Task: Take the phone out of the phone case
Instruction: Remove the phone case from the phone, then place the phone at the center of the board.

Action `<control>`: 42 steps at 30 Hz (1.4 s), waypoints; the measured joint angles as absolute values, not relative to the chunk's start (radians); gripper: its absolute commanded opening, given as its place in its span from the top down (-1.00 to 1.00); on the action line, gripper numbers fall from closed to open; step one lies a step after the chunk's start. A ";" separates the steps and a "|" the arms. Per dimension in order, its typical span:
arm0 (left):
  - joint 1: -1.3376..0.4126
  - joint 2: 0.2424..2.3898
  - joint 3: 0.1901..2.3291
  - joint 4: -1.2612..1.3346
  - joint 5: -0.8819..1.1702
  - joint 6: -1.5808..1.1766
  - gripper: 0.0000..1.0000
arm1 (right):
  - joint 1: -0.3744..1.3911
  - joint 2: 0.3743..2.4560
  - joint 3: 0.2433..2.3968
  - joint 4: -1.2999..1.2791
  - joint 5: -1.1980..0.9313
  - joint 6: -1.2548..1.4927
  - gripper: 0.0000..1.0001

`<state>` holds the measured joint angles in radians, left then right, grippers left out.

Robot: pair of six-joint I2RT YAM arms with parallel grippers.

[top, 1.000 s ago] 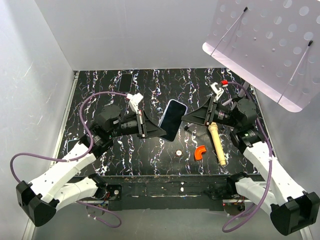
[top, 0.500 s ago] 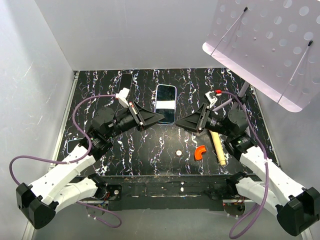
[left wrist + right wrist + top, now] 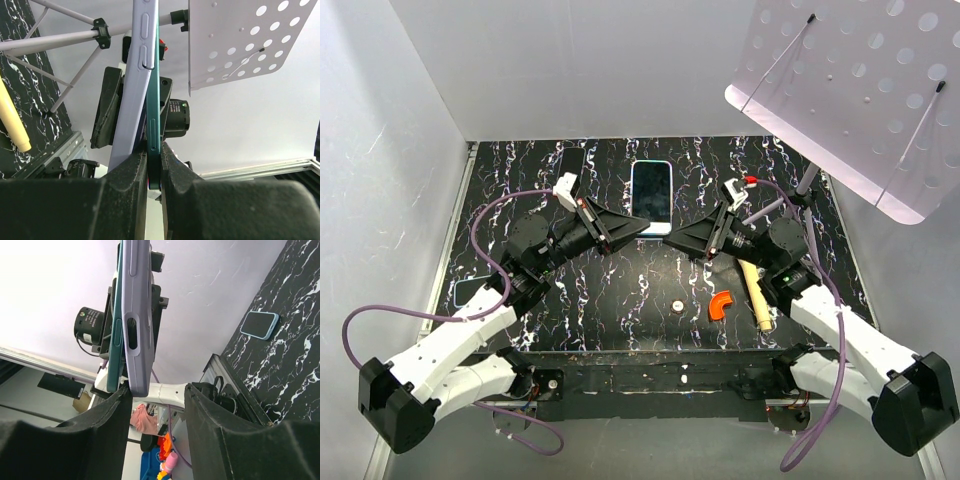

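Note:
A teal phone (image 3: 651,192) in a lavender case is held roughly flat above the table's middle, screen towards the top camera. My left gripper (image 3: 642,228) is shut on the teal phone's edge (image 3: 153,125), seen clamped between its fingers (image 3: 154,172). The lavender case (image 3: 134,100) stands peeled away from the phone along one side. My right gripper (image 3: 672,240) is open (image 3: 155,405); the case's lower corner (image 3: 136,320) rests against its left finger (image 3: 107,425), with the teal phone (image 3: 116,345) beside it.
An orange curved piece (image 3: 721,304), a cream cylinder (image 3: 755,288) and a small disc (image 3: 677,305) lie at front right. A dark phone (image 3: 571,161) lies at back left, another cased phone (image 3: 468,290) at left. A perforated white panel (image 3: 860,90) overhangs the right.
The phone has turned from tilted to straight and moved up and towards the back. The left arm followed it, and the right gripper shifted left beneath it.

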<state>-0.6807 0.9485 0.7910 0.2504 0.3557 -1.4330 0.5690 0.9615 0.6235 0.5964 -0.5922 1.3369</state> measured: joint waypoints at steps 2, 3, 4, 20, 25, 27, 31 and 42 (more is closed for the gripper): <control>-0.680 0.951 0.788 0.263 0.357 -1.439 1.00 | 0.572 0.974 0.624 0.621 -0.590 1.341 0.05; -0.680 0.952 0.785 0.271 0.357 -1.441 1.00 | 0.573 0.982 0.625 0.633 -0.590 1.344 0.11; -0.680 0.953 0.781 0.275 0.357 -1.443 1.00 | 0.575 0.992 0.627 0.643 -0.590 1.348 0.22; -0.665 0.963 0.742 0.330 0.368 -1.514 1.00 | 0.601 1.111 0.756 0.450 -0.496 1.123 0.97; -0.672 0.961 0.701 0.342 0.434 -1.550 1.00 | 0.611 1.136 0.863 0.204 -0.275 0.951 0.97; -0.677 0.959 0.696 0.327 0.451 -1.553 1.00 | 0.609 1.177 0.924 0.105 -0.171 0.891 0.97; -0.678 0.928 0.705 0.236 0.456 -1.485 1.00 | 0.607 1.273 1.008 -0.057 -0.032 0.804 0.97; -0.678 0.825 0.986 -0.430 0.147 -0.788 1.00 | 0.675 1.193 0.937 -0.290 -0.043 0.680 0.97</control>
